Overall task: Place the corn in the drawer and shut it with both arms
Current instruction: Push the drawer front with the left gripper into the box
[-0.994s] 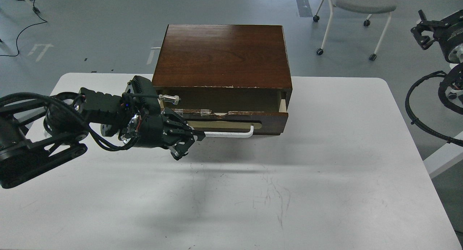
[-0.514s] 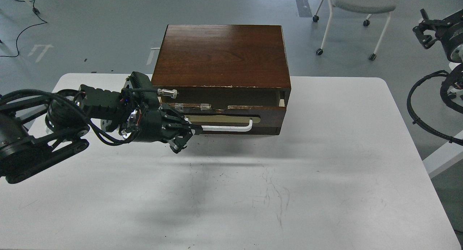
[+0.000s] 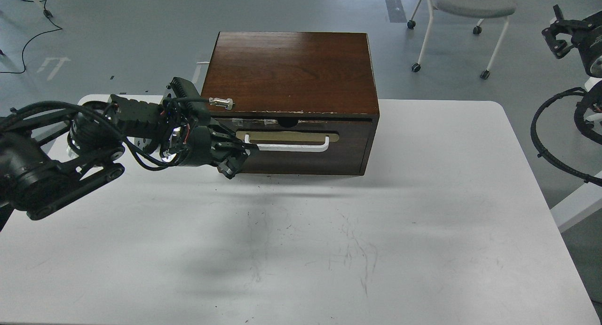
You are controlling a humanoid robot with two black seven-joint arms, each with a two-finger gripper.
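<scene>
The drawer [image 3: 301,156] is pushed in, its dark brown front flush with the wooden cabinet [image 3: 291,71]. Its white bar handle [image 3: 291,147] lies across the tan plate. My left gripper [image 3: 239,156] is at the drawer front's left end with its fingers spread; the upper finger [image 3: 245,147] touches the handle's left end. It holds nothing. The corn is hidden. My right gripper [image 3: 560,33] is far off at the upper right edge, above the floor, small and dark.
The cabinet stands at the back middle of a white table [image 3: 423,221]. A grey chair on castors [image 3: 470,5] is behind on the right. Black cable loops [image 3: 545,141] hang by the table's right edge.
The drawer has gone from partly open to shut, pushed in by my left gripper moving toward the cabinet. The right gripper has drifted slightly right.
</scene>
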